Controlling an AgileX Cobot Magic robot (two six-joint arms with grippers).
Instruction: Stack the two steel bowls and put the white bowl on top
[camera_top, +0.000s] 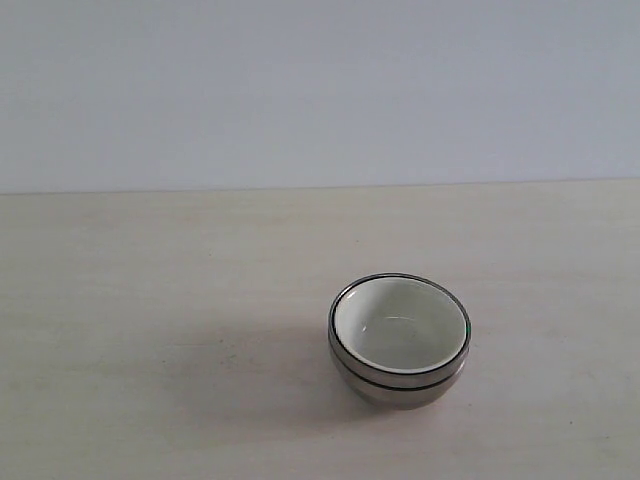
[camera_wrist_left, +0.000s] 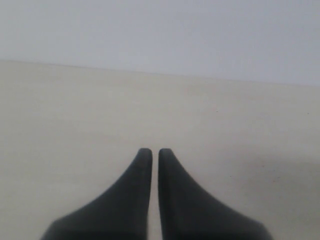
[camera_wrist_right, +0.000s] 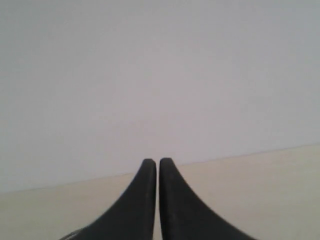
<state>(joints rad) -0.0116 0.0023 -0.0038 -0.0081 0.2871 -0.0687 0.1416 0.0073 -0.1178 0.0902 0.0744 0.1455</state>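
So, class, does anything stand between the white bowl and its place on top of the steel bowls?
Nothing visible does: the white bowl already sits nested inside the stacked steel bowls.

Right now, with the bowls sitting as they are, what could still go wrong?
1. The white bowl sits inside the steel bowls, whose rounded bottom rests on the table. A bump might rock or slide the stack.
2. The left tool and the right tool are shut and outside the exterior view. An arm swinging in could knock the stack.
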